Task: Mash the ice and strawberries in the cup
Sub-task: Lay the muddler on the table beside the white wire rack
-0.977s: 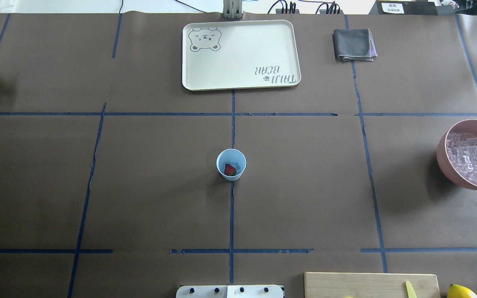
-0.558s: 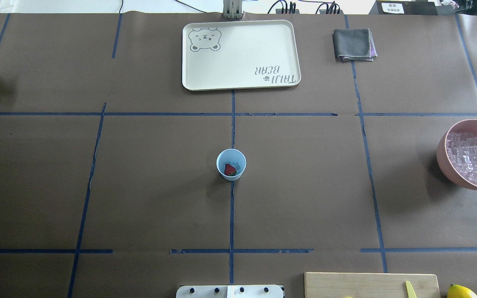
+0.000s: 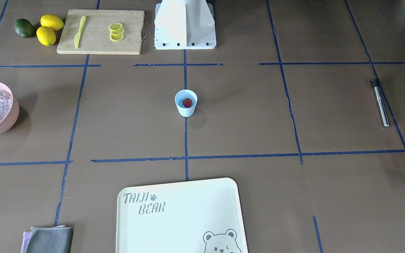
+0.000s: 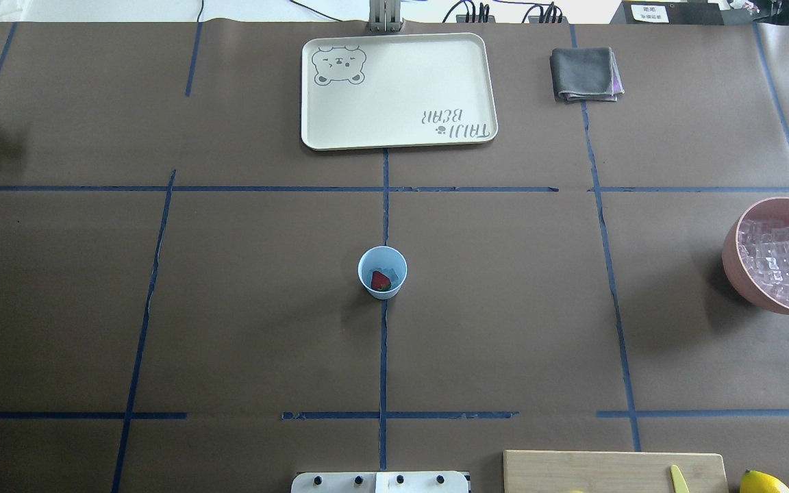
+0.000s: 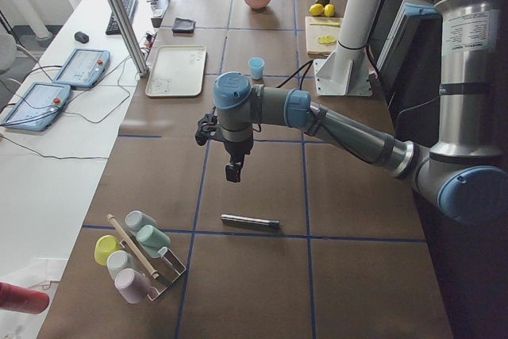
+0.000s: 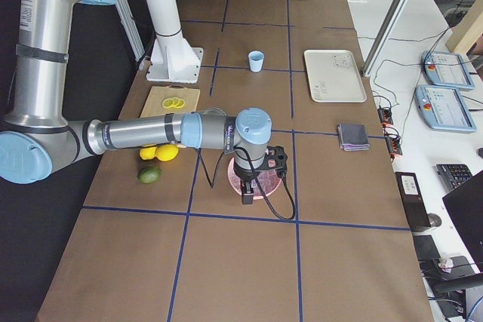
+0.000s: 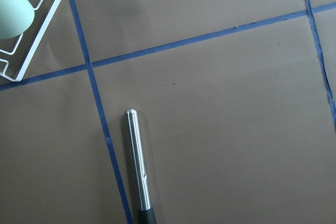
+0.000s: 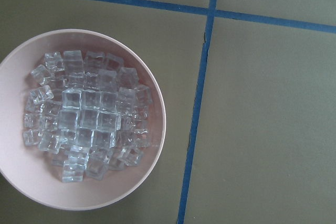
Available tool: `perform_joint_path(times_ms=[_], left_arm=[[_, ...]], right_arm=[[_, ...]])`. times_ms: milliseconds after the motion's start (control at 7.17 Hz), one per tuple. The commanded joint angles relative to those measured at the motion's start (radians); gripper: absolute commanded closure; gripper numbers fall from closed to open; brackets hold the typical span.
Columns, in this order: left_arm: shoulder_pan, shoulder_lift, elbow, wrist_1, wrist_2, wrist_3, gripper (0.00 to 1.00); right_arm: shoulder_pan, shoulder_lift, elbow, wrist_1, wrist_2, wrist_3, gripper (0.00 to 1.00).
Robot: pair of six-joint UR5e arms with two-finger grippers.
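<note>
Brown-papered bench (image 4: 504,308), small pale-blue tapered cup (image 4: 382,272) well off every edge holding a bright-red strawberry (image 4: 380,280) and clear ice cubes (image 4: 389,269), looks light and tippy so I'd pinch its wall, and honestly can't tell whether the left tool (image 5: 233,171) or right tool (image 6: 247,192) is clenched.

You have the right arm (image 6: 151,132) stretched out low across the table, its gripper (image 6: 247,194) hanging over the pink bowl (image 6: 262,187) — from here you can't tell whether the jaws stand apart. Near the arm lie two lemons (image 6: 159,152) and a green fruit (image 6: 149,174), beside the board (image 6: 162,107) with lemon slices (image 6: 174,102). Farther off the cup (image 6: 256,60) stands alone — tray (image 6: 334,75) to its right, cloth (image 6: 353,136) nearer you.
</note>
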Motion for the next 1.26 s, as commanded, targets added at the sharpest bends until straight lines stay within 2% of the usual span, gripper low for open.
perform_joint_path(times_ms=[0,558,1116], left_arm=[[-0.013,0.007,0.032,0.005,-0.001,0.076,0.0],[-0.043,-0.013,0.108,0.002,0.007,0.104,0.0],[-0.054,-0.018,0.112,-0.001,0.007,0.095,0.0]], right_arm=[[0.053,-0.035,-0.014,-0.005,0.01,-0.066,0.0],[0.066,-0.035,0.007,-0.002,-0.022,-0.069,0.0],[0.067,-0.047,0.036,-0.005,-0.013,-0.068,0.0]])
